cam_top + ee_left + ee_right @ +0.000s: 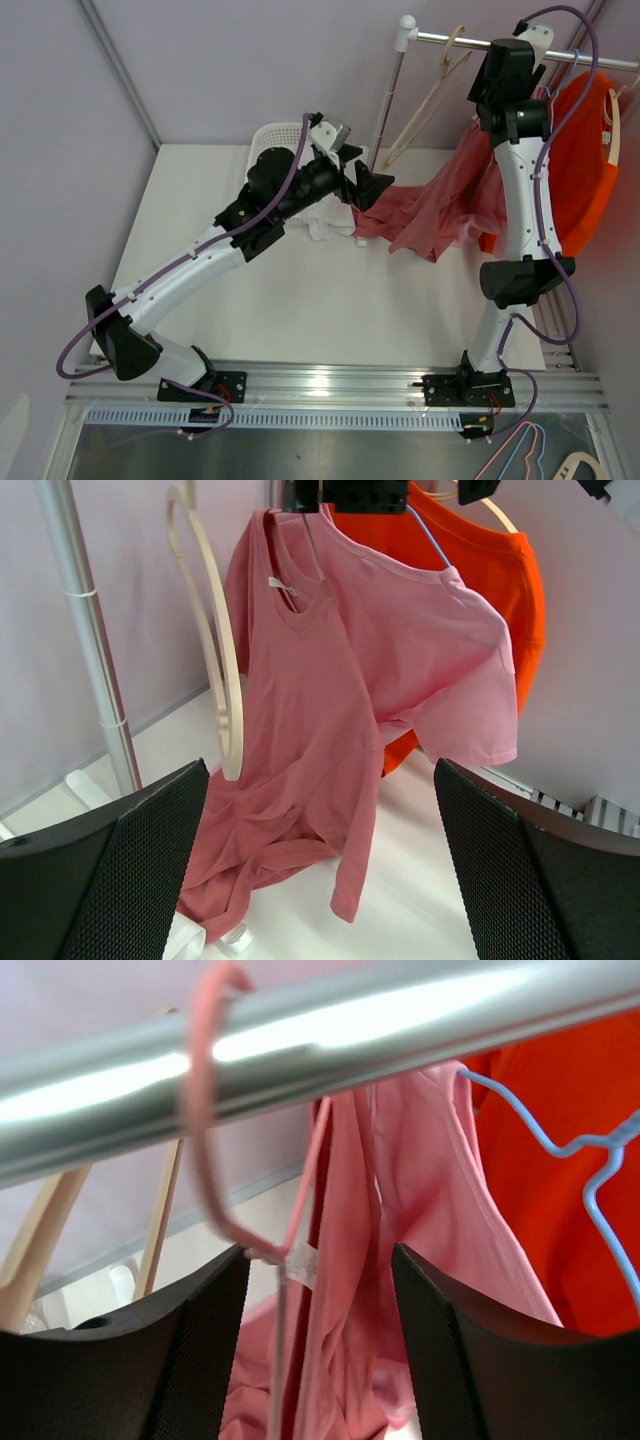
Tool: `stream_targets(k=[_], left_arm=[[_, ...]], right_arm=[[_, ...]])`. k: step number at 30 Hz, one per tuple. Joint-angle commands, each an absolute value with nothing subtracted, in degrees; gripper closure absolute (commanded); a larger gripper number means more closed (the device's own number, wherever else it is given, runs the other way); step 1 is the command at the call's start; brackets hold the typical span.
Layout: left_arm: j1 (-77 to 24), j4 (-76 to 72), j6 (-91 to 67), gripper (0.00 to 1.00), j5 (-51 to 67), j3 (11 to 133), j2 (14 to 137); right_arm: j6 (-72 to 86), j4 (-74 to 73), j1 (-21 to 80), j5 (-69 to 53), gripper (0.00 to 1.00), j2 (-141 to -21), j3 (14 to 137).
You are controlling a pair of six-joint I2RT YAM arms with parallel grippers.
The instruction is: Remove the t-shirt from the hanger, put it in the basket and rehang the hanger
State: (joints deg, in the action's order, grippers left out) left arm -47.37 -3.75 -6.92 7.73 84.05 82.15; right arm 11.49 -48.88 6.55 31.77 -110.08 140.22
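My left tool (pixel 320 780) gapes wide and empty, the pink t-shirt (pixel 400 650) hanging just ahead; my right tool (pixel 318 1260) stands open astride the hanger (pixel 197 1110) neck.

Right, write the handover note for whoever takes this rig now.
Left tool: open, empty, raised, facing the pink t-shirt.
Right tool: open, up at the rail, one finger on each side of the pink hanger, not gripping.
T-shirt is on its hanger, hem trailing on the table; orange shirt hangs behind it.
Done: approach only.
Left: pull the t-shirt off the hanger.
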Motion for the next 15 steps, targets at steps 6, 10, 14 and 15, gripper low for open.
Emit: stream_targets(k=[6, 10, 14, 15], left_arm=[[-48.5, -4.8, -5.3, 0.00, 9.0, 84.1, 83.3], [-48.5, -5.0, -5.1, 0.00, 8.9, 83.3, 83.1], [-48.5, -4.8, -4.9, 0.01, 8.6, 82.7, 82.8], [-48.5, -4.7, -4.9, 0.00, 8.6, 82.4, 82.6]], right_arm=[[8.8, -44.1, 8.3, 36.4, 0.56, -111.0, 140.9], [8.8, -44.2, 8.4, 36.9, 0.78, -111.7, 141.2], [8.5, -44.0, 8.6, 37.3, 0.76, -111.7, 141.1], [8.4, -43.8, 8.6, 37.3, 0.74, -111.8, 141.0]])
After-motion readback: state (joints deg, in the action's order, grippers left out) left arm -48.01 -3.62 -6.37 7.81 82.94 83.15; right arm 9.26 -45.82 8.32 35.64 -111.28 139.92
